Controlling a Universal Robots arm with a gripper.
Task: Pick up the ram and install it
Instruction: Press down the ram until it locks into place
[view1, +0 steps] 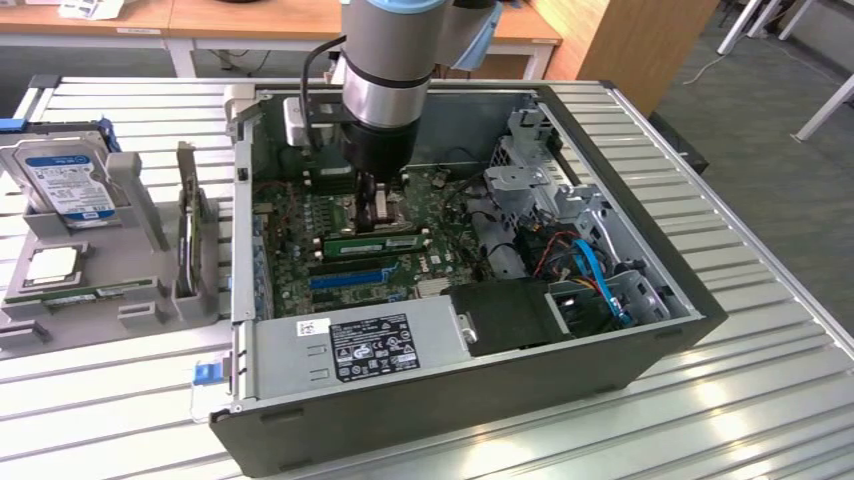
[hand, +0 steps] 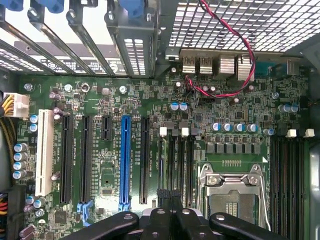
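One gripper (hand: 170, 200): black, closed, nothing visibly held, above green motherboard (hand: 150, 95).
Ram (view1: 378, 243): long flat green stick, near gripper.
Risk: closed tips descending may gouge board components.

Power supply label (view1: 375, 345): a black sticker with white print and certification marks is seen, but no word can be made out.
White sticker (view1: 311, 327): dark print is present, unreadable.
Hard drive label (view1: 67, 182): blue and white print is carried, with no legible word.
Motherboard (hand: 107, 175): small white silkscreen lettering is printed beside the slots, too fine to be read.
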